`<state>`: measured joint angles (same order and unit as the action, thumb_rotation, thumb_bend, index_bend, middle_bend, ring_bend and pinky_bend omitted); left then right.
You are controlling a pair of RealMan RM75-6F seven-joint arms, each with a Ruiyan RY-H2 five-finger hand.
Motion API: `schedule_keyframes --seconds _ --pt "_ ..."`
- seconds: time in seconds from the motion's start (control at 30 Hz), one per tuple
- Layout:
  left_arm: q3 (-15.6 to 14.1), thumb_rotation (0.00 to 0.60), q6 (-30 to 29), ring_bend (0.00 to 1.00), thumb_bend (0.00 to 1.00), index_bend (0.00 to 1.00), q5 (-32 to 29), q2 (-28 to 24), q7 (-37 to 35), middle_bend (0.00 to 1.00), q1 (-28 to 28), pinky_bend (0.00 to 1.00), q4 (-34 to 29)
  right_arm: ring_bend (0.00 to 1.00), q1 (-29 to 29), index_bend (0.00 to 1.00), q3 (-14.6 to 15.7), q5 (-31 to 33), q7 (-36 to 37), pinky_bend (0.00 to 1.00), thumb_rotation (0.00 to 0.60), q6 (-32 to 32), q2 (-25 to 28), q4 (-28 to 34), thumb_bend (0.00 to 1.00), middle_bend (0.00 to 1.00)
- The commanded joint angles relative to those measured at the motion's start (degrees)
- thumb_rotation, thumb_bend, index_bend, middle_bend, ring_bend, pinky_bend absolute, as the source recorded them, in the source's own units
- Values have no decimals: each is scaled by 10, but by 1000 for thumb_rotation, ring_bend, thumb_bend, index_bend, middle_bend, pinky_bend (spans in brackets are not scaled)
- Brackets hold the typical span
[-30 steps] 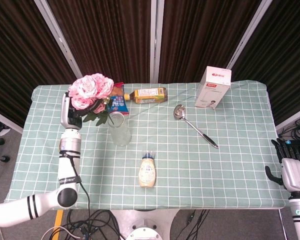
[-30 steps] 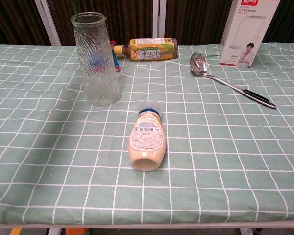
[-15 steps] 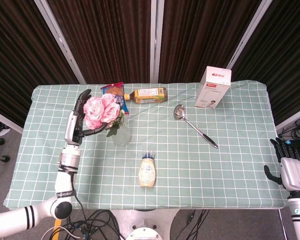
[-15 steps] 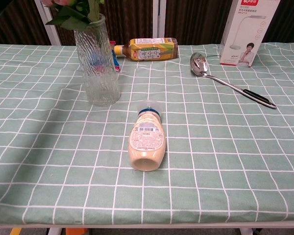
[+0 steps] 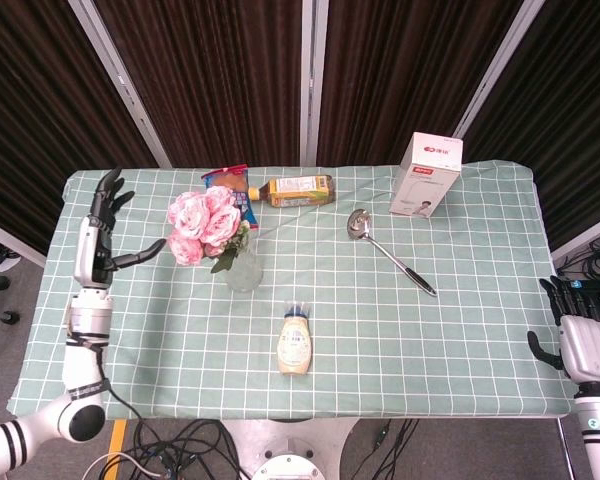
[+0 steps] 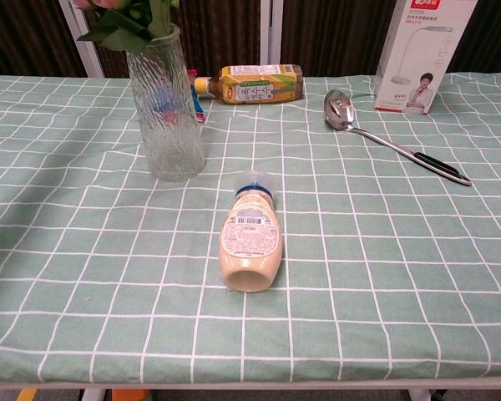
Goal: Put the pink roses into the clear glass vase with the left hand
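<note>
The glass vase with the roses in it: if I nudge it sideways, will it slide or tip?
Probably tips rather than slides. The vase is tall and narrow on a small base, and the roses lean out over its left rim, adding top weight. It stands on a tablecloth, which likely grips the base. Being glass, it could break in a fall.

head: high, looking down | chest: low, close | shared: vase (image 5: 243, 268), table (image 6: 384, 251)

The pink roses (image 5: 202, 224) stand in the upright, ribbed clear glass vase (image 6: 166, 104), blooms seemingly leaning left over its rim.
</note>
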<state>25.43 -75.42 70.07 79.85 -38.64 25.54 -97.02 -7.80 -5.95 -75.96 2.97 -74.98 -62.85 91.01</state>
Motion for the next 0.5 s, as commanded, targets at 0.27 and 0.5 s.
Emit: schedule_keyframes --seconds 0.27,0.5 --pt "-121 600 -4 29 31 221 105 -110 232 113 -54 142 140 0 5 0 1 -2 -9 0 600 -9 4 7 330 0" --pt "-190 600 24 29 32 165 121 -138 397 91 -74 131 146 0 12 0 0 -10 -55 0 600 -42 -2 14 330 0"
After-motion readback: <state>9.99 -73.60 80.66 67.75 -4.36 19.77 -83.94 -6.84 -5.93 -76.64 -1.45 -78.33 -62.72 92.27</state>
